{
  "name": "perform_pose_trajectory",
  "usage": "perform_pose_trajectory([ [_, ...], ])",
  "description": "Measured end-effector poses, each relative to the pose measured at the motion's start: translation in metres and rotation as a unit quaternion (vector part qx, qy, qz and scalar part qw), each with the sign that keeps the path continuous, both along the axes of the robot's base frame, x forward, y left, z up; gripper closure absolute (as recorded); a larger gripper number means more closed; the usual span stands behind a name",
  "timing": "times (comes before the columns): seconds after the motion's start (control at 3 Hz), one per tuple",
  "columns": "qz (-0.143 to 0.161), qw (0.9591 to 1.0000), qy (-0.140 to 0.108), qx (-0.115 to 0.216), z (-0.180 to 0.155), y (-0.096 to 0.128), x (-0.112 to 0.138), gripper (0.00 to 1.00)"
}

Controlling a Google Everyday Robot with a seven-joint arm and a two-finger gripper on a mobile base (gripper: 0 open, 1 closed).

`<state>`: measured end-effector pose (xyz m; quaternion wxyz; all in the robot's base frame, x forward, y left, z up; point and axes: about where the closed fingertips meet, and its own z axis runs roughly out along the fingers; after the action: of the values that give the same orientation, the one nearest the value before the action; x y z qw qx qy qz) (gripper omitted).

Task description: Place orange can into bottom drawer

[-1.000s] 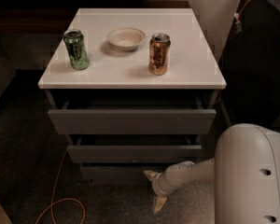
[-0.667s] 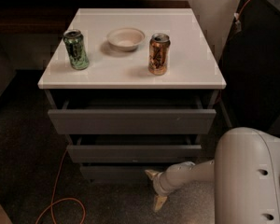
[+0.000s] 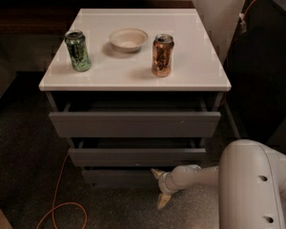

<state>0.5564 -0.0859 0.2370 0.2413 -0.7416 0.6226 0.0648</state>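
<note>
Cabinet top point(image 3: 200, 73): white slab that overhangs the drawers a little at the front and at both sides.
Orange can point(image 3: 162, 55): upright on the top, right of the middle, a little back from the front edge. Bare surface lies between it and the right edge.
Bowl point(image 3: 128, 38): behind and left of the orange can, apart from it.
Green can point(image 3: 77, 50): upright near the left edge, well apart from the orange can.
Top drawer point(image 3: 133, 124): pulled out a little; its front stands most forward of the three.
Middle drawer point(image 3: 133, 157): out less, its front behind that of the top drawer.
Bottom drawer point(image 3: 117, 177): lowest and narrowest, its front the farthest back under the other two. Its inside is not visible.
Floor point(image 3: 19, 151): dark, free at the left of the cabinet. An orange cable point(image 3: 62, 190) lies in front at the left.
Right side: a dark panel point(image 3: 267, 80) stands close to the cabinet, so the gap there is narrow.
Arm point(image 3: 257, 185): white, coming in from the lower right, low over the floor.
Gripper point(image 3: 160, 187): before the right part of the bottom drawer, its fingers spread apart and holding nothing. The upper finger point(image 3: 157, 173) is at the drawer front; whether it touches, I cannot tell. The lower finger points down to the floor.
</note>
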Motion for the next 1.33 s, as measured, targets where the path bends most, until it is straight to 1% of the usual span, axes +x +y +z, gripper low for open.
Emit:
perform_pose_trajectory([
  [0.33, -0.016, 0.9998, -0.013, 0.006, -0.015, -0.006, 0.017, 0.00],
  [0.67, -0.030, 0.9992, -0.026, 0.008, -0.027, -0.009, 0.029, 0.00],
  [1.0, -0.054, 0.9978, -0.037, 0.011, -0.041, -0.012, 0.044, 0.02],
  [1.33, -0.068, 0.9968, -0.040, 0.012, -0.049, -0.014, 0.054, 0.11],
])
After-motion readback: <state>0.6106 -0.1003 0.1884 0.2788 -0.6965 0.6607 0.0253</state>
